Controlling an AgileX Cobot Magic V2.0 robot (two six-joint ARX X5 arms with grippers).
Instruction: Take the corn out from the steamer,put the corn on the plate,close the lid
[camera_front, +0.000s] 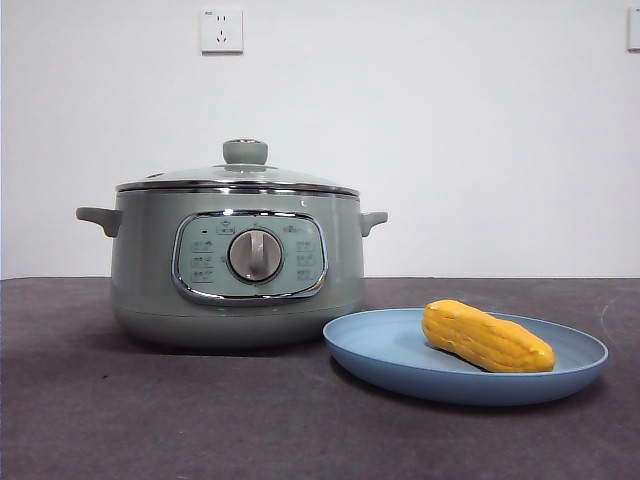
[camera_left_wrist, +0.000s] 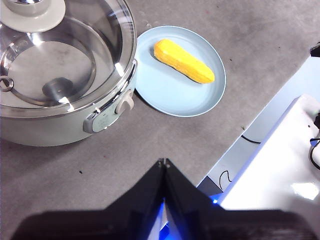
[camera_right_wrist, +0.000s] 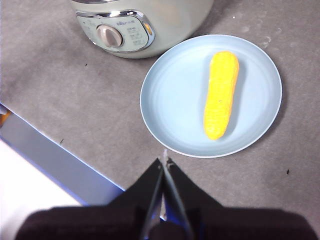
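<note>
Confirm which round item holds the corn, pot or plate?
The blue plate beside the pot; the corn lies on it. The pot sits shut under its glass lid.

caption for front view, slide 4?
Corn lying on the blue plate beside the steamer, lid on.

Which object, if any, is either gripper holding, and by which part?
Nothing is held. The left gripper and right gripper are both shut on nothing, above the table. The corn lies on the plate; the lid sits on the steamer.
</note>
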